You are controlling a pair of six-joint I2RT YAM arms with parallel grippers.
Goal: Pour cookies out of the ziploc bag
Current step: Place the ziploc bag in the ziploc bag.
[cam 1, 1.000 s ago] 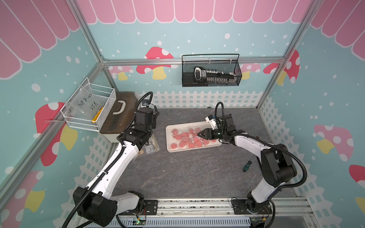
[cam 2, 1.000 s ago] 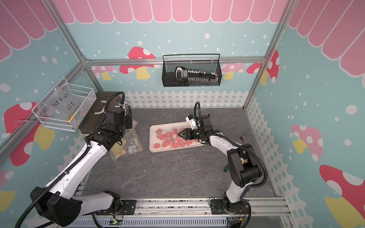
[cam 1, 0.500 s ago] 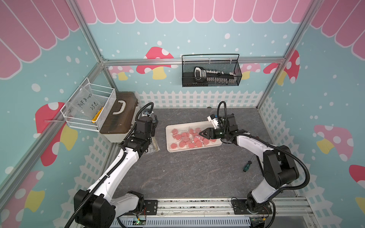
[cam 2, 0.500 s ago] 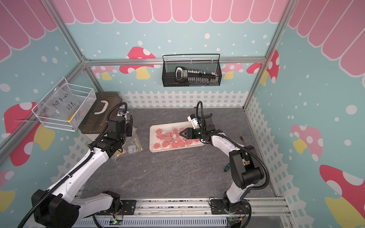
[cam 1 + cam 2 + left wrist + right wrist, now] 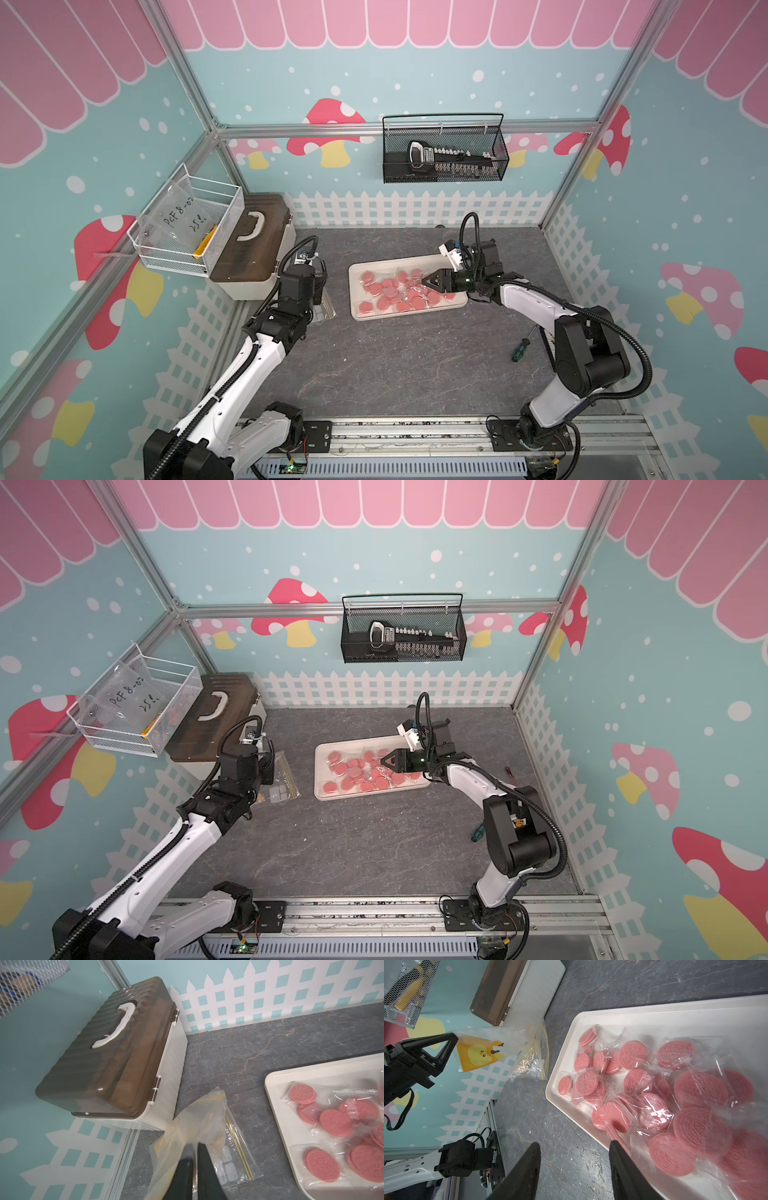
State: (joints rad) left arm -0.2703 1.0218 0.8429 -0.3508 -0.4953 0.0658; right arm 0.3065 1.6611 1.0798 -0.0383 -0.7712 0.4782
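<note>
Pink round cookies [image 5: 399,291], many in clear wrappers, lie heaped in the white tray [image 5: 395,266], which shows in both top views [image 5: 353,746]. The clear ziploc bag [image 5: 199,1122] with a yellow zip sits left of the tray, beside the box, its lower end resting on the table [image 5: 282,779]. My left gripper [image 5: 194,1144] is shut on the bag's film, its jaws a hair apart, and the bag [image 5: 500,1043] hangs stretched from its tip. My right gripper [image 5: 574,1142] stands open over the tray's near rim, one finger above the wrapped cookies [image 5: 695,1122], with nothing between its fingers.
A white box with a brown lid [image 5: 253,245] stands at the back left, right behind the bag. Above it a white wire basket [image 5: 187,224] hangs on the wall. A black wire basket [image 5: 444,153] hangs on the back wall. A green-handled screwdriver [image 5: 519,351] lies at the right.
My left arm has drawn back and down, bringing the bag onto the table beside the box. Its jaws have eased slightly apart. The right arm has hardly moved.
</note>
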